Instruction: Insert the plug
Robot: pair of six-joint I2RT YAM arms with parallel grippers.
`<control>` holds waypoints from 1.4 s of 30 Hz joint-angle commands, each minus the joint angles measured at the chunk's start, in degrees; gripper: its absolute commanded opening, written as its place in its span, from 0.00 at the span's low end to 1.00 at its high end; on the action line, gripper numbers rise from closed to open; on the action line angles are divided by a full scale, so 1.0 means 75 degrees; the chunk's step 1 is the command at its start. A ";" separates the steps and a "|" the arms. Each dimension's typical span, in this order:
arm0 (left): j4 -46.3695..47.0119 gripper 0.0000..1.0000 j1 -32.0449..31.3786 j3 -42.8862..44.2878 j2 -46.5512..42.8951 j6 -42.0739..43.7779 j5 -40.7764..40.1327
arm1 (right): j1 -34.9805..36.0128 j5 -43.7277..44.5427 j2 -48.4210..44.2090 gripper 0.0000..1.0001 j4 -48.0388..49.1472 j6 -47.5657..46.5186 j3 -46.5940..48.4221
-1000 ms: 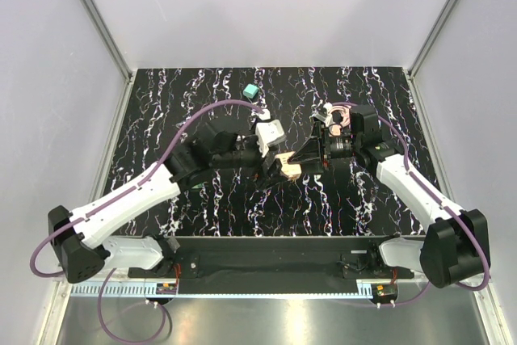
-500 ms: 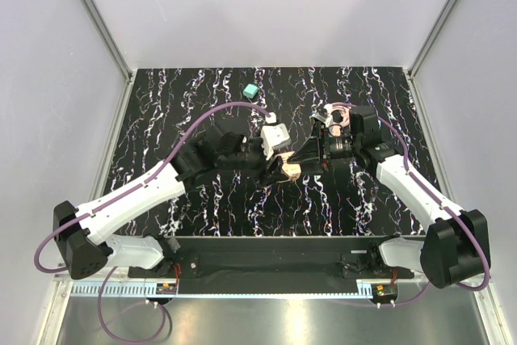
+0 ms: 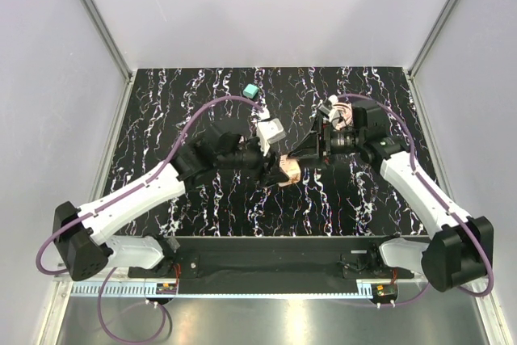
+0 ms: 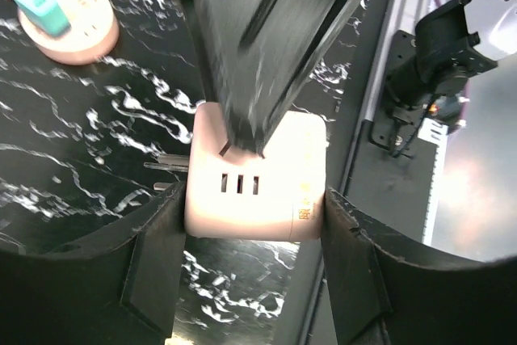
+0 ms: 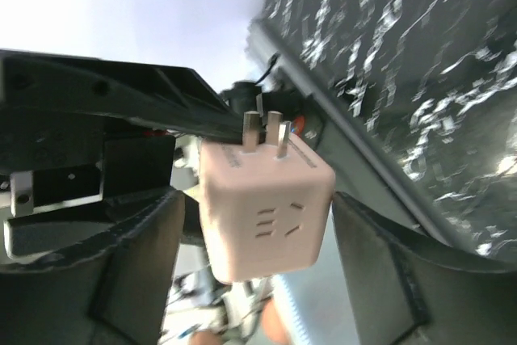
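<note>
While both arms reach inward and meet mid-table, my left gripper (image 4: 254, 236) pinches the pink adapter cube (image 4: 257, 169) by its sides; my right gripper (image 5: 257, 240) hangs open, loose around it.

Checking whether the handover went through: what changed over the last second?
The left gripper closed on the pink adapter. The right gripper, which had been holding it, opened its jaws and now has gaps on both sides of it. The adapter stayed in place between the two arms, and the teal plug did not move.
</note>
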 commanded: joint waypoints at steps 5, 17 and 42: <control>0.0858 0.00 0.0660 -0.0387 -0.0724 -0.1051 0.0903 | -0.0047 0.1519 -0.0646 0.92 -0.1247 -0.1623 0.1176; 0.0941 0.00 0.2359 0.0140 -0.0221 -0.4062 0.1501 | 0.1275 0.5469 -0.0904 0.97 -0.2995 -0.3593 0.2911; 0.1152 0.00 0.2535 0.0152 -0.0267 -0.6114 0.1525 | 0.4089 0.7650 0.0185 0.95 -0.1179 -0.4965 0.3028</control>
